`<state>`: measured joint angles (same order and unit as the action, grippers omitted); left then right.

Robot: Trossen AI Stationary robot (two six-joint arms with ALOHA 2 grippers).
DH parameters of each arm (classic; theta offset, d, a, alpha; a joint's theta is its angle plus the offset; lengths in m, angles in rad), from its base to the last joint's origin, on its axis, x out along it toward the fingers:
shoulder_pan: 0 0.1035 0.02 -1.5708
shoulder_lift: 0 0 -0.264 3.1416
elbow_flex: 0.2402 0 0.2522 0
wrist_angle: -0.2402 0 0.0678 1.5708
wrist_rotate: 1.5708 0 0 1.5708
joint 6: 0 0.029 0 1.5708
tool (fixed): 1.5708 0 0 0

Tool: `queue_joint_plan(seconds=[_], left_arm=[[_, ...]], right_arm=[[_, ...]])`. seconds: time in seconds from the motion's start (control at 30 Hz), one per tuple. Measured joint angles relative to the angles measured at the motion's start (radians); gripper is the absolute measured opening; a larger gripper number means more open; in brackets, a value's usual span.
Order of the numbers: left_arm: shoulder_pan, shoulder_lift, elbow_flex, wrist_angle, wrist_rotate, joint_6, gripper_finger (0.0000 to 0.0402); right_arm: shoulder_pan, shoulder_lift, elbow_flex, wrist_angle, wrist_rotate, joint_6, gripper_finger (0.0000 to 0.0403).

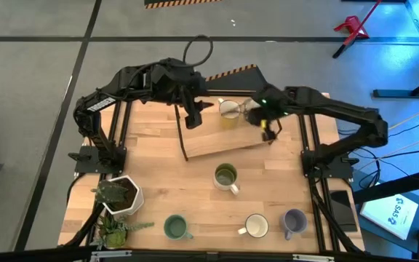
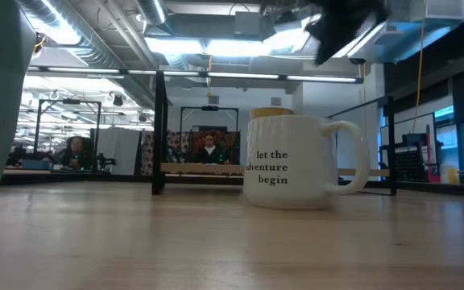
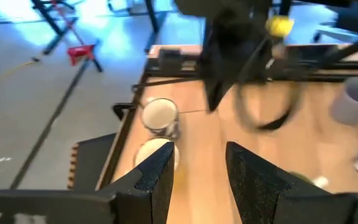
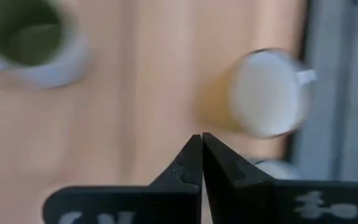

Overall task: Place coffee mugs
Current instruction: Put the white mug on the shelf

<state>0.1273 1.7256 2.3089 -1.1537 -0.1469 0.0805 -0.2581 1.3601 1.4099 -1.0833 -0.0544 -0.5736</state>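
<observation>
Ceramic mug (image 1: 229,110), hard, breakable, slick: I am hovering my right gripper (image 1: 269,129) pinched closed, empty, favouring the handle.

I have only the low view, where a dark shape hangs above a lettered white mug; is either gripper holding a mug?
Observer: No. The left gripper is open and empty, over the far side of the table.
Operator: And the right one?
Observer: The right gripper is shut on nothing, also over the far side, near two mugs that stand at the far edge.
Operator: Thank you. What is the lettered mug like inside?
Observer: From above, the lettered mug is olive green inside and stands near the middle of the table.
</observation>
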Motion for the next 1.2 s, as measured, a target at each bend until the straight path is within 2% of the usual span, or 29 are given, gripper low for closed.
queue_joint_plan(seconds=[0.1, 0.2, 0.43, 0.6, 0.73, 0.87, 1.03, 1.2], left_arm=[[-0.01, 0.0, 0.0, -0.037, 0.066, 0.001, 0.0139], [-0.016, 0.0, 0.0, -0.093, 0.129, 0.013, 0.0139], [-0.039, 0.0, 0.0, -0.09, 0.26, 0.03, 0.0139], [-0.107, 0.018, -0.002, -0.086, 0.305, 0.089, 0.0139], [-0.15, 0.038, -0.034, -0.034, 0.269, 0.117, 0.0139], [-0.181, 0.063, -0.074, 0.044, 0.237, 0.161, 0.0139], [-0.193, 0.08, -0.096, 0.085, 0.236, 0.132, 0.0139], [-0.195, 0.094, -0.1, 0.094, 0.242, 0.079, 0.0139]], right_arm=[[0.102, -0.053, -0.014, -0.167, -0.01, 0.107, 0.0006], [0.248, -0.134, -0.096, -0.236, 0.007, 0.311, 0.0029], [0.715, -0.307, -0.318, -0.142, 0.112, 1.002, 0.0125], [1.003, -0.292, -0.351, -0.083, 0.259, 1.302, 0.0148], [1.15, -0.228, -0.351, -0.072, 0.261, 1.48, 0.0149], [1.272, -0.18, -0.351, 0.012, 0.25, 1.597, 0.0149], [1.353, -0.146, -0.351, 0.145, 0.247, 1.733, 0.015], [1.421, -0.086, -0.351, 0.242, 0.246, 1.797, 0.015]])
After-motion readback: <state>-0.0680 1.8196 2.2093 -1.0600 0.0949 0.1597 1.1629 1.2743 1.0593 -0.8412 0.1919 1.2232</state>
